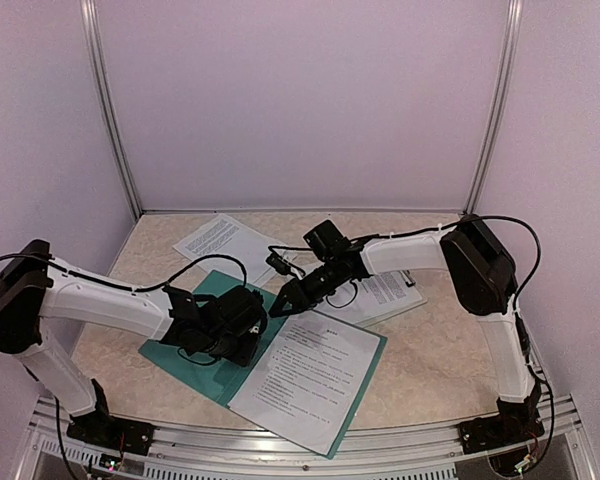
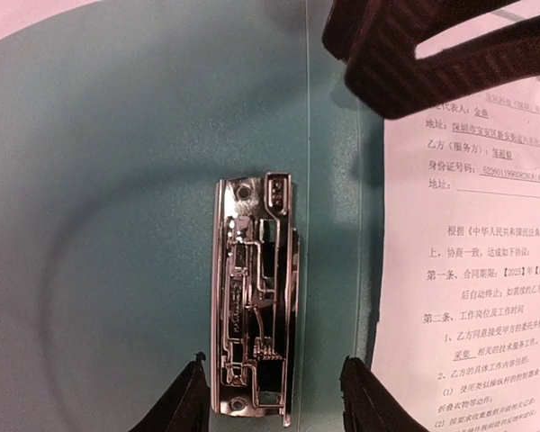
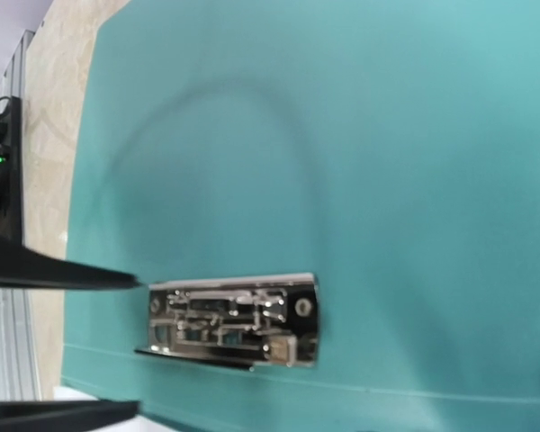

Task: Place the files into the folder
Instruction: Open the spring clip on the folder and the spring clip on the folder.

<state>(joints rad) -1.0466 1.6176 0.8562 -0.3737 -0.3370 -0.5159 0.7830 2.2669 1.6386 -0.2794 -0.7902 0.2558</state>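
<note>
Dark teal-green two-leaf folder (image 1: 170,350) lies open and flat on the beige speckled table (image 1: 430,360), near its front edge. One white printed paper sheet (image 1: 310,375) rests on the right leaf, its left edge just beside the fold. The small silver metal clip (image 2: 252,297) sits on the left leaf, close to the fold, with no paper under it. Left gripper (image 2: 272,382) hangs low over the clip, jaws spread, one on each side, gripping nothing. Right gripper (image 3: 137,345) reaches in from the far side toward the clip's end, jaws also spread and empty; its upper finger tip is just beside the clip's corner, contact not resolvable. Two more printed sheets remain outside the folder: one at the back of the table (image 1: 220,240), one under the right arm (image 1: 385,295). Judgement: step in hand is working the clip to take the first sheet. The next move calls for raising the clip's lever, sliding the sheet's edge beneath without buckling it, then fetching the rest.
</note>
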